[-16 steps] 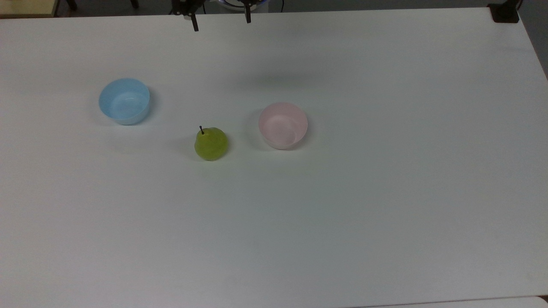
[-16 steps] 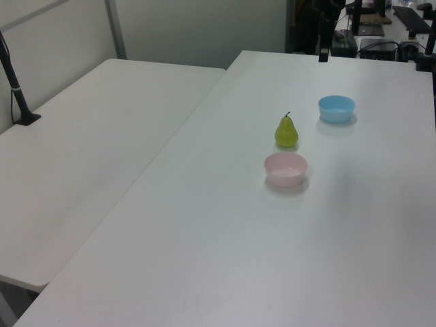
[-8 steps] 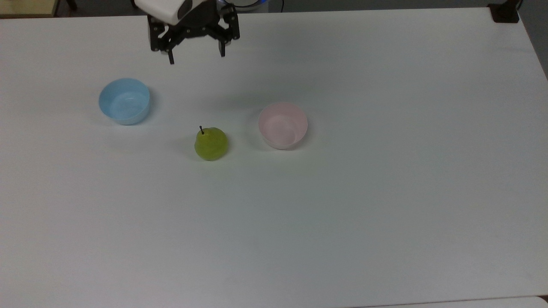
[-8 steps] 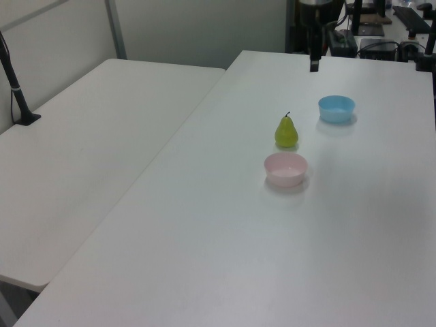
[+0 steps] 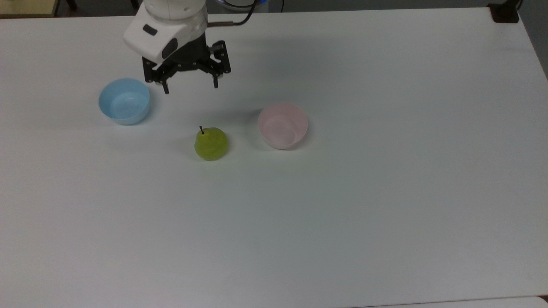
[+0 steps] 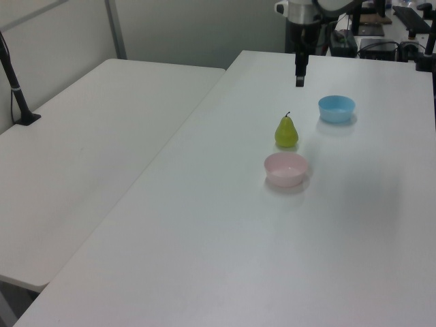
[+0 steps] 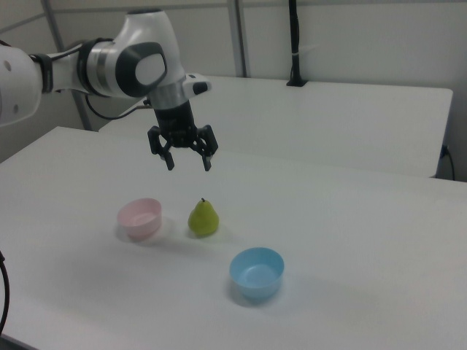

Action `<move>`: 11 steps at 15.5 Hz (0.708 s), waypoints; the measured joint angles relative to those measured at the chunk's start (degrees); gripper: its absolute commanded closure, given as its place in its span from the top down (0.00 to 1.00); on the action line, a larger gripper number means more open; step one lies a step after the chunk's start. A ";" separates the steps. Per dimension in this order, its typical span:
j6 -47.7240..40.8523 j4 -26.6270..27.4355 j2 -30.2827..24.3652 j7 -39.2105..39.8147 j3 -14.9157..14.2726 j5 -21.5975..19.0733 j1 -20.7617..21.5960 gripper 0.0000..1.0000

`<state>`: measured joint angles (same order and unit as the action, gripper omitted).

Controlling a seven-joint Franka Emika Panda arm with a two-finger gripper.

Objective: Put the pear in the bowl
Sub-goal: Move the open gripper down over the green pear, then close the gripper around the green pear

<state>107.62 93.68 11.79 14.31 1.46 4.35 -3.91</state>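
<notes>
This is a robotics lab or test room — a white arm [image 7: 109,65] with a black pincer [image 7: 188,162] hangs over a plain white bench [image 5: 342,192] that carries a few small props. A second white bench [image 6: 88,150] stands alongside, with a black pole [image 7: 295,44] clamped to it in the right view, bare pale partition walls [image 7: 350,36] behind. At the far end in the left view — dark equipment and cables [image 6: 381,34].
</notes>
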 measured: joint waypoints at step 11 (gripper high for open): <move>16.71 8.40 5.81 -3.03 -0.08 -2.90 -0.45 1.00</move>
<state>124.32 102.09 17.60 11.28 1.37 1.45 -4.37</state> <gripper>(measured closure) 0.000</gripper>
